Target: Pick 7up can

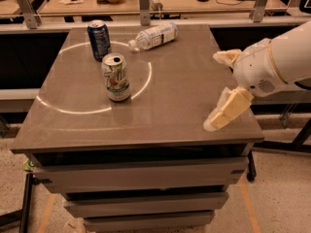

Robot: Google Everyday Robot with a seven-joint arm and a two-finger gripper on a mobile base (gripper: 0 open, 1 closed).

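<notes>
Leftmost on the grey table [170, 101] stands a dark blue can [99, 40], upright near the far edge. Just in front of it and a little to the right is the 7up can [116, 77], pale with green markings and an opened silver top, also upright, close to the blue can but not touching it. A thin white ring [73, 111] of light is reflected on the tabletop; both cans stand inside it, in the left half of the table. Further right, near the far edge, a clear plastic bottle [154, 36] lies on its side with its cap pointing left towards the blue can, apart from both cans. The right half of the tabletop holds nothing but most of the bottle and the robot's reach: the white arm [286, 57] comes in from the right edge, and the gripper [216, 90] hangs over the table's right side, well apart from the 7up can. Its two pale yellowish fingers [228, 109] are spread wide, one towards the far side and one towards the near corner, with nothing between them.
</notes>
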